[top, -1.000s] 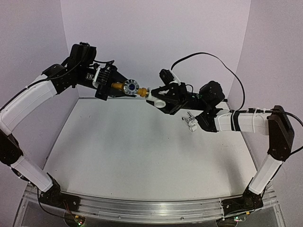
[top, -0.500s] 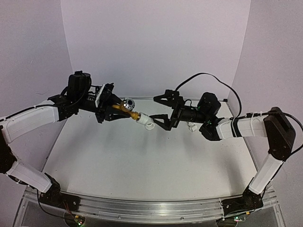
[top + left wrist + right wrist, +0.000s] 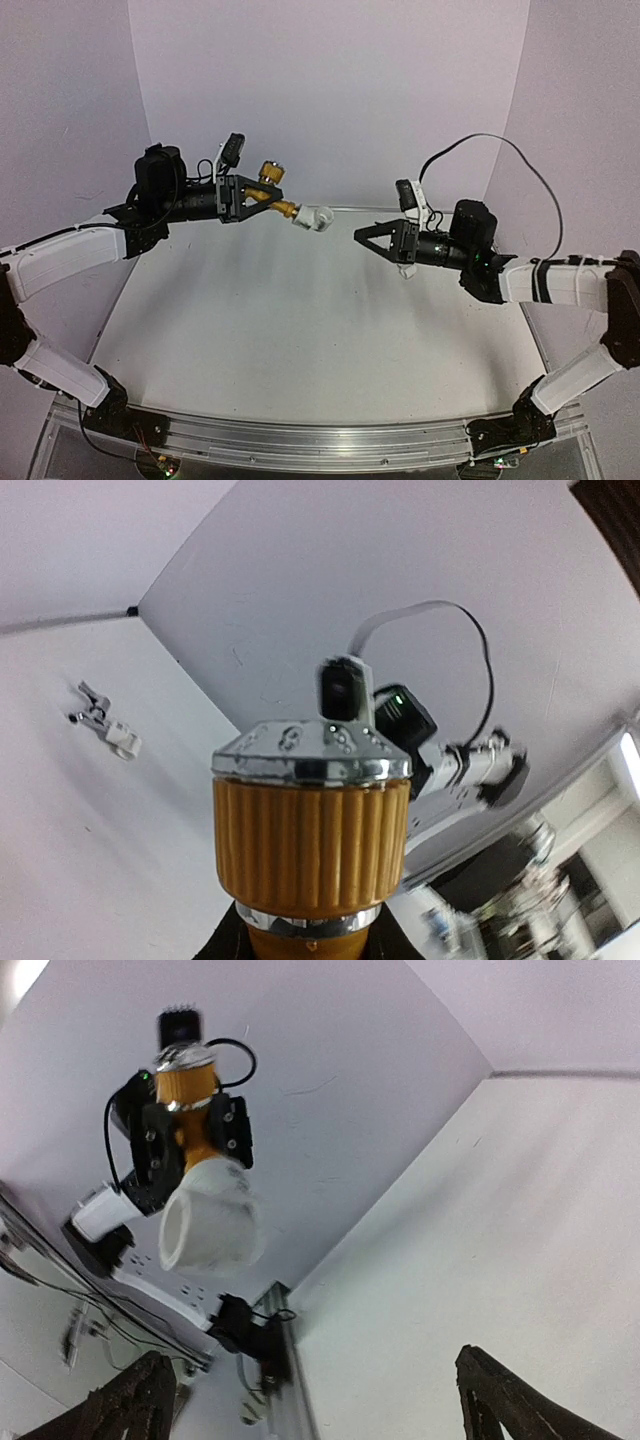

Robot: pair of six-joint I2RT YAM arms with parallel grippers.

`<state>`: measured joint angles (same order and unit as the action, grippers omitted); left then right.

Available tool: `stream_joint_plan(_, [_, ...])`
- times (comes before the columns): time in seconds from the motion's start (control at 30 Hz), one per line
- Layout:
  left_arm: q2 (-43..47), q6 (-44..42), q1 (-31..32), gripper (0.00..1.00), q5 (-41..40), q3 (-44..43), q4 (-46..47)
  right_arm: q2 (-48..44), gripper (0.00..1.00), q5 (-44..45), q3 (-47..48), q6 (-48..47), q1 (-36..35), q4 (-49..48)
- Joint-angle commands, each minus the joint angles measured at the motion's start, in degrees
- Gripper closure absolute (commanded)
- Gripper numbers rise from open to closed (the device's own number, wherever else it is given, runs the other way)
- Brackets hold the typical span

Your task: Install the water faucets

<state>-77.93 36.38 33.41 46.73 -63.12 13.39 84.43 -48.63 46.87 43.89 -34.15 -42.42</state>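
Observation:
My left gripper [image 3: 255, 196] is shut on the brass-gold water faucet [image 3: 270, 180], held in the air above the middle of the table. Its ribbed handle [image 3: 310, 830] fills the left wrist view. A white pipe fitting [image 3: 318, 218] sits on the faucet's far end and points at my right gripper [image 3: 371, 241]. That gripper stands open and empty a short way to the right of the fitting. From the right wrist, the fitting [image 3: 205, 1230] hangs ahead, above the wide-apart fingers [image 3: 495, 1395]. The silver faucet [image 3: 105, 723], in its own white fitting, lies on the table, half hidden under my right gripper [image 3: 407, 268].
White table with lilac walls at the back and both sides. The right arm's cable [image 3: 480, 150] loops up above its wrist. An aluminium rail [image 3: 300, 445] runs along the near edge between the arm bases.
My right gripper has opened, let go of the white fitting and drawn back to the right. The left arm has kept the faucet with the fitting on it and turned the handle upward.

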Motion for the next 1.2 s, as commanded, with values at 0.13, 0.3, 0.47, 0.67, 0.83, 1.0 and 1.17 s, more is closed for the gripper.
stream_joint_plan(0.13, [4.06,48.90,-0.01,1.00,-11.14,7.25,7.44,-11.49,0.02,26.57,1.48,-69.87,-13.73,18.88])
stream_joint_plan(0.3, [5.32,58.81,0.15,1.00,-11.04,11.18,7.44,-8.27,0.02,25.64,5.60,-81.48,-15.35,17.74])
stream_joint_plan(0.47, [6.57,62.61,1.56,1.00,-12.49,14.19,7.45,-3.33,0.02,22.89,9.56,-88.03,-15.70,18.34])
stream_joint_plan(0.67, [5.81,62.76,3.64,1.00,-13.34,13.58,7.45,1.31,0.03,20.57,13.08,-88.94,-15.71,17.38])
stream_joint_plan(0.83, [5.29,62.23,4.50,1.00,-13.53,13.08,7.44,3.71,0.15,19.48,14.96,-88.70,-15.69,16.93])
stream_joint_plan(1.0, [5.51,62.03,4.82,1.00,-13.81,13.19,7.46,4.63,0.31,19.67,15.28,-88.53,-15.70,16.91])
stream_joint_plan(1.17, [5.57,61.02,4.99,1.00,-13.39,12.79,7.45,4.93,0.47,19.63,15.41,-87.35,-15.71,16.34])
